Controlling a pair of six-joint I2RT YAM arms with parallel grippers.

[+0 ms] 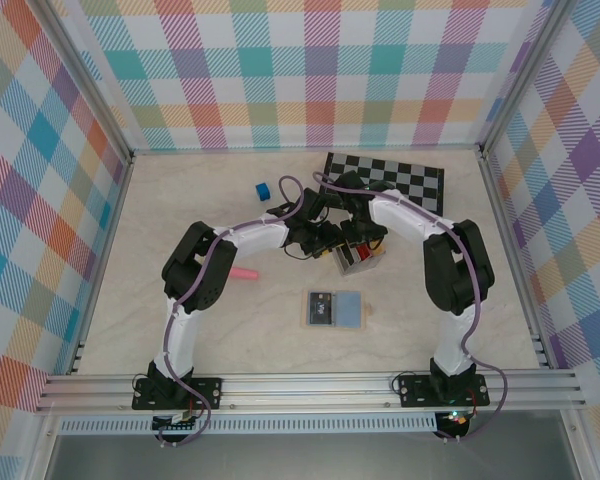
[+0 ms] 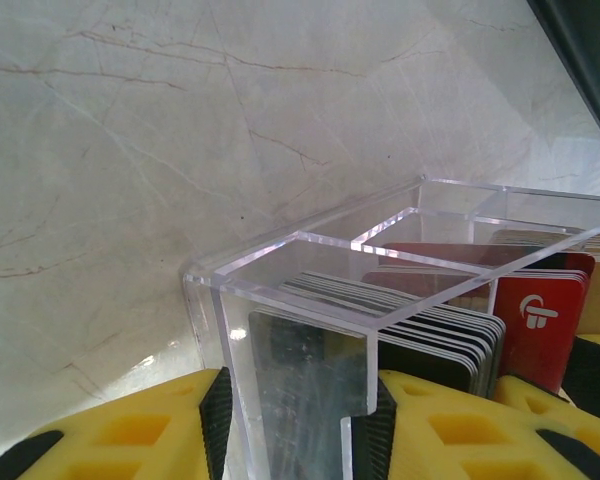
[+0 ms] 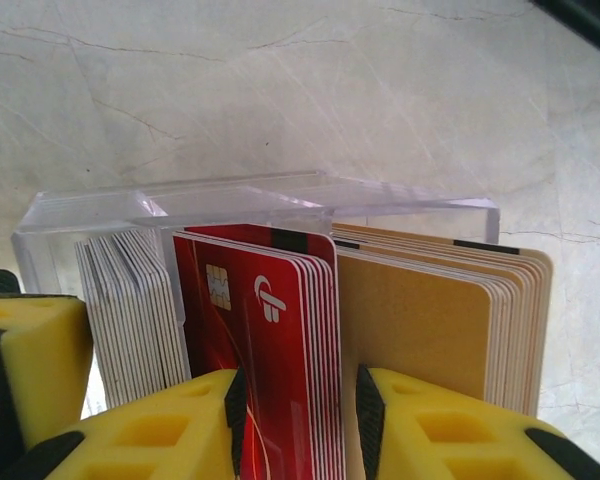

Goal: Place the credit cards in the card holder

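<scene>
While both my arms meet over the middle of the table (image 1: 180, 210), my right gripper (image 3: 298, 420) stands partly closed on the stack of red credit cards (image 3: 250, 300). Its yellow pads (image 3: 160, 430) sit against either side of the stack, which stands on edge in the middle slot of the clear plastic case (image 3: 80, 215). A row of white cards (image 3: 125, 300) stands in the slot to one side of the red ones and a row of tan cards (image 3: 420, 320) to the other (all upright, packed face to face). My left gripper (image 2: 300, 430) is also narrowed to a moderate gap and clamps an end wall of that same case, one pad on each side of the clear panel, with black-edged cards (image 2: 430, 340) just behind it. From above, the card holder (image 1: 336, 308) lies opened flat on the table, apart from the case and nearer my bases, its dark panel beside its blue-grey one.
</scene>
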